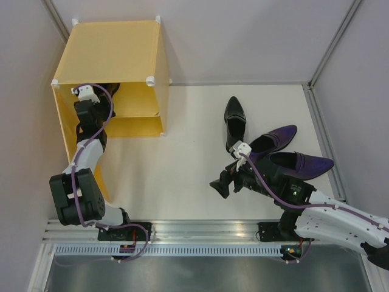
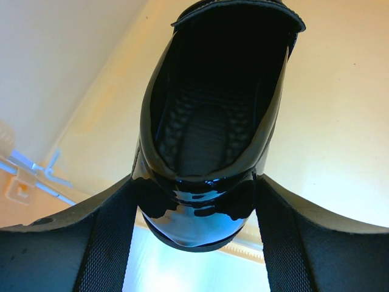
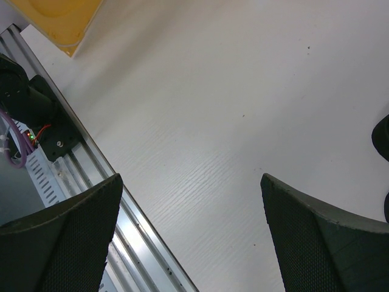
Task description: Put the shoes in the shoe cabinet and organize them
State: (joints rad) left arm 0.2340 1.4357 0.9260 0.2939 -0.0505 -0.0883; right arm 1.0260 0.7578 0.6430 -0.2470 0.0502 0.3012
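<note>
The yellow-orange shoe cabinet (image 1: 109, 48) stands at the back left with its front open. My left gripper (image 1: 96, 92) reaches into it, shut on the heel of a glossy black shoe (image 2: 219, 121), which shows only as a dark sliver from above (image 1: 113, 90). The cabinet's inner walls (image 2: 340, 121) surround the shoe. The second black shoe (image 1: 234, 118) lies on the table at mid right. Two dark purple shoes (image 1: 276, 139) (image 1: 304, 163) lie beside it. My right gripper (image 1: 222, 182) is open and empty, just left of the purple pair, above bare table (image 3: 200, 121).
The cabinet's open door (image 1: 61, 125) hangs along the left side by my left arm. A metal rail (image 1: 200, 228) runs along the near edge. Grey walls close in the table on the left, back and right. A cabinet corner (image 3: 58, 15) and a black shoe's edge (image 3: 383, 137) show in the right wrist view.
</note>
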